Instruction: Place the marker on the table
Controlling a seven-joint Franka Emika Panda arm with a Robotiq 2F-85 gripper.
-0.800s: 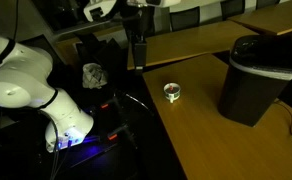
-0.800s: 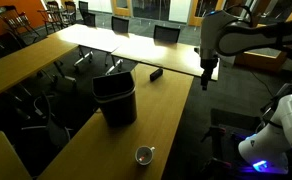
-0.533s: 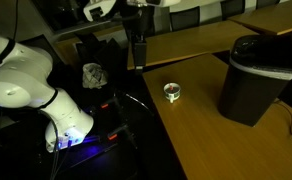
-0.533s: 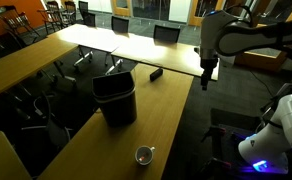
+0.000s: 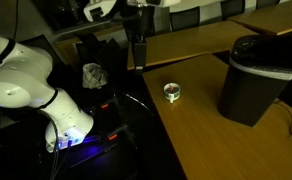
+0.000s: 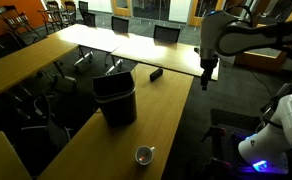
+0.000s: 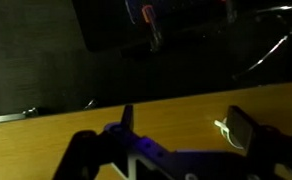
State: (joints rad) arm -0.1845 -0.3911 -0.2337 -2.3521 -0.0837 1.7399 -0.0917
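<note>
My gripper [image 5: 138, 60] hangs from the arm over the near edge of the light-brown table [image 5: 216, 140], seen in both exterior views [image 6: 204, 80]. In the wrist view its two jaws [image 7: 183, 125] stand wide apart with only bare tabletop [image 7: 176, 105] between them, so it is open and empty. A small whitish fleck lies by the right jaw. I cannot make out the marker in any view; the pictures are dark.
A black bin [image 5: 256, 75] [image 6: 116, 98] stands on the table. A small round whitish cup [image 5: 172, 92] [image 6: 144, 156] sits near the table edge. A small dark object [image 6: 156, 73] lies further back. Cables and the robot base [image 5: 71, 125] are on a dark stand beside the table.
</note>
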